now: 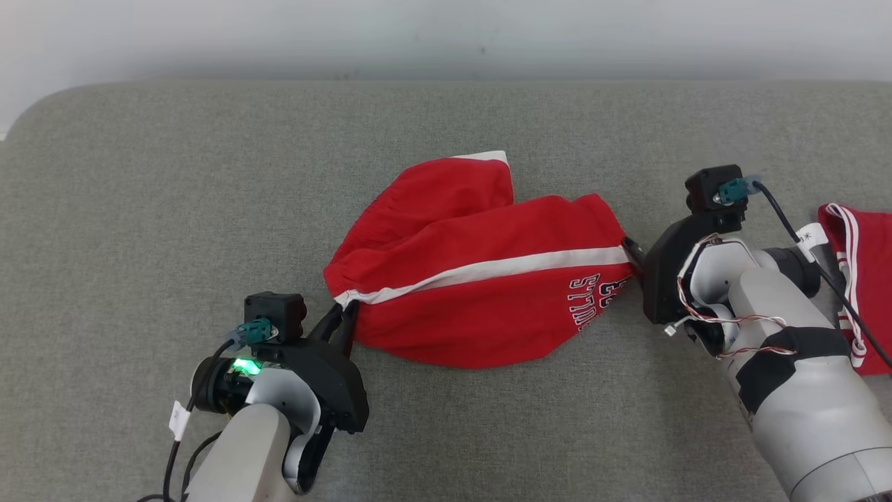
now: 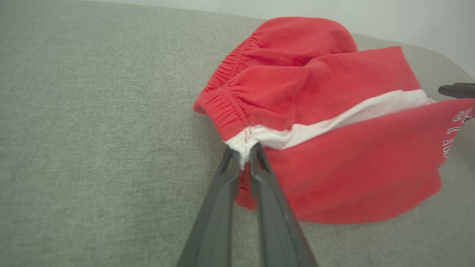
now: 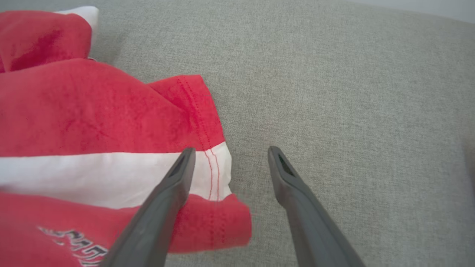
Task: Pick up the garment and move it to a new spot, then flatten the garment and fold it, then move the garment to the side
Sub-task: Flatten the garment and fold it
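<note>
The garment [image 1: 474,279] is a pair of red shorts with a white side stripe and white lettering, lying crumpled in the middle of the grey padded surface [image 1: 139,174]. My left gripper [image 1: 346,310] is at its lower left corner. In the left wrist view the left gripper [image 2: 243,150] is shut on the white stripe at the gathered waistband of the garment [image 2: 334,159]. My right gripper [image 1: 631,247] is at the garment's right end. In the right wrist view the right gripper [image 3: 230,152] stands open, one finger over the stitched hem of the garment [image 3: 92,111] and the other over bare fabric.
Another red piece of clothing with white stripes [image 1: 860,279] lies at the right edge, partly under my right forearm. A pale wall [image 1: 446,35] runs behind the surface's far edge. The grey surface stretches wide to the left and in front.
</note>
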Motion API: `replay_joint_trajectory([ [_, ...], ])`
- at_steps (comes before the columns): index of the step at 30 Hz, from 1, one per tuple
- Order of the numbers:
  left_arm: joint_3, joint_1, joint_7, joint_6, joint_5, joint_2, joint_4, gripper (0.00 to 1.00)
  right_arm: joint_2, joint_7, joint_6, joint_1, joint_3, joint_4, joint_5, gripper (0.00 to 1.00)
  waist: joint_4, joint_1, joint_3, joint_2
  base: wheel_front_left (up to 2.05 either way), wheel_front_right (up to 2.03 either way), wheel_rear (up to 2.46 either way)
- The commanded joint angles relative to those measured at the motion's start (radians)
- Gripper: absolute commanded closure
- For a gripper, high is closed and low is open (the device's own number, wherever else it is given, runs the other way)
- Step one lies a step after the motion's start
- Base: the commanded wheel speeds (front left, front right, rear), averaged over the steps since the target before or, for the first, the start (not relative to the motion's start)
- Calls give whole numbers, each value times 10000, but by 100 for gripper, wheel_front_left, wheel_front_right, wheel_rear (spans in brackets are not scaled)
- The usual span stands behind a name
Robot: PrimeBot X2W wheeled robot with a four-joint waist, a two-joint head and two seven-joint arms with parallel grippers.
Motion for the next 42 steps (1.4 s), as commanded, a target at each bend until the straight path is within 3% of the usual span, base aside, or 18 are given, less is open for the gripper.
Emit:
replay_joint_trajectory([
  [1,-65,-74,-116,6,-15,7,87,100,-136,-96,-28,-114,-65,181,32,0,-1,-1,53,-1,0,0,0],
  [13,-424,-106,-440,-68,-193,9,265,100,94,982,-29,-105,373,821,660,0,129,-1,261,-1,0,0,0],
  [19,-607,-254,-566,-38,-318,9,322,100,26,867,-27,205,773,693,1039,0,259,-1,369,-1,0,0,0],
  [20,-636,-282,-556,-41,-344,9,342,100,30,798,-25,213,817,648,1127,10,276,-1,405,-1,0,0,0],
  [21,-665,-304,-549,-40,-322,9,357,100,30,733,-24,215,883,603,1185,52,285,-1,437,-1,0,0,0],
  [22,-687,-319,-563,-30,-341,7,374,100,24,639,-19,215,962,544,1237,87,289,-1,463,-1,0,0,0],
  [23,-698,-344,-578,-24,-379,9,390,100,1,491,-15,199,1019,450,1302,100,287,-1,494,-1,0,0,0],
  [34,-272,-768,-1248,-98,-1060,13,-18,100,-444,-1640,-15,-347,1253,-413,1595,100,-67,-1,-23,-1,0,0,0],
  [42,112,-1757,-546,-361,-1899,224,-1005,100,-710,-2023,-15,-572,997,-1748,2769,100,-636,-1,-579,-1,0,0,0],
])
